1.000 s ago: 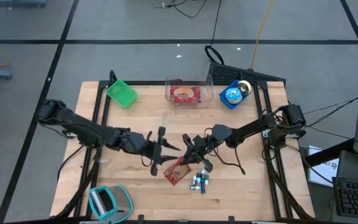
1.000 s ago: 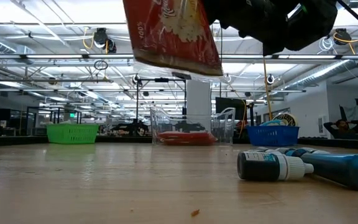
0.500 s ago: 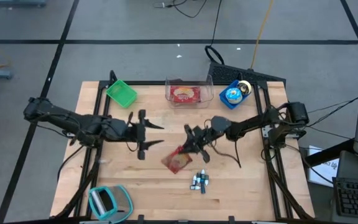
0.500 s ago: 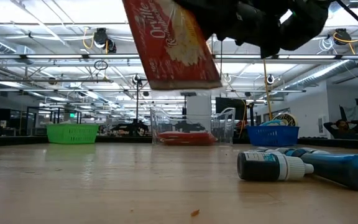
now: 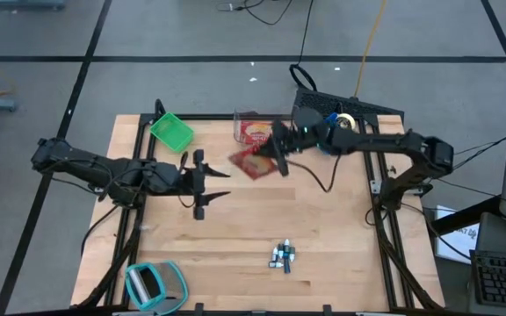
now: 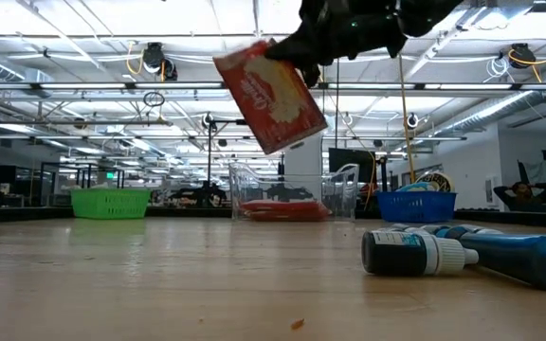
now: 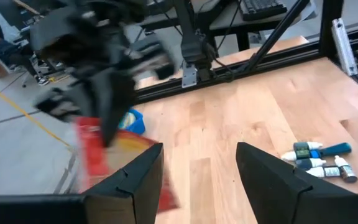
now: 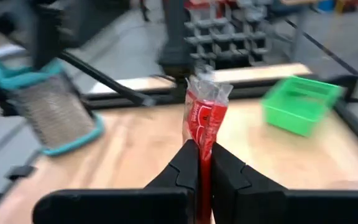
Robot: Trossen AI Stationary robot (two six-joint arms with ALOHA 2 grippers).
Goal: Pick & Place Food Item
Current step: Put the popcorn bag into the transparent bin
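Since the earlier frames, the red snack packet [image 5: 255, 161] has travelled from well above the front-centre of the table to a position nearer the back edge, just short of the clear plastic bin [image 5: 266, 130], and the left arm has drawn back toward its own side. Right gripper [image 5: 277, 149] is clamped on one edge of the packet, jaws pressed together with only the thin film between them, as the right wrist view confirms [image 8: 204, 124]. In the low view the packet [image 6: 270, 95] hangs tilted, well clear of the table [image 5: 235, 237], with most of its body unsupported below the pinch. Left gripper [image 5: 202, 183] sits over the left-centre of the table with its fingers [image 7: 135, 180] spread and nothing between them. Risk one: the grip is on a narrow strip of slippery film, so a fast swing or sudden stop could let the packet slide out before it is over the bin. Risk two: the packet hangs at a slant, so a release too near the front wall could catch the rim and tip it onto the table. Risk three: a similar red packet already lies in the bin, leaving less room to settle. The blue basket [image 5: 328, 134], green basket [image 5: 172, 132] and the bottles [image 5: 281, 256] lie apart from the path and pose no evident hazard.
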